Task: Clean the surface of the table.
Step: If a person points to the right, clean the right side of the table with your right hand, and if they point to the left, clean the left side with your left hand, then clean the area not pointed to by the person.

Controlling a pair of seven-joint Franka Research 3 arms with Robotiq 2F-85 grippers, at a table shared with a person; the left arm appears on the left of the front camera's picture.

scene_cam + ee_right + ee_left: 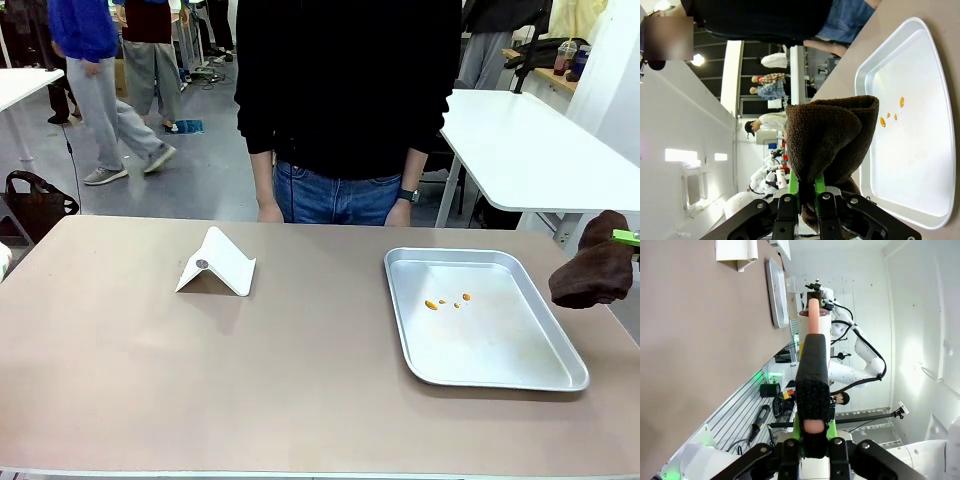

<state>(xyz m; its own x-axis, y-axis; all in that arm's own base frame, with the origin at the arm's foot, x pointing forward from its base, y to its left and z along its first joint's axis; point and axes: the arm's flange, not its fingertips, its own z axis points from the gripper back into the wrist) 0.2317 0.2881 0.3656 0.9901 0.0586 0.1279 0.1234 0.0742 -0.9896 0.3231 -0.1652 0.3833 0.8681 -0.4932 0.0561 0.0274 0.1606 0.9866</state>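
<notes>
- While the grippers hang off at its sides, the table (300, 390) spans the view, its top apparently free of mess.
- Tray (480, 252) sits right of centre, a white folded stand (215, 262) left of it.
- Right gripper (806, 191) is clamped on a brown cloth (592, 270), raised beside the tray.
- Left gripper (813, 434) is closed around a black-and-pink tool (812, 370).
- Orange crumbs (445, 301) lie in the tray.
- Wiping seems the step in hand; next, the cloth must come down flat onto the top, clear of tray and stand.
</notes>
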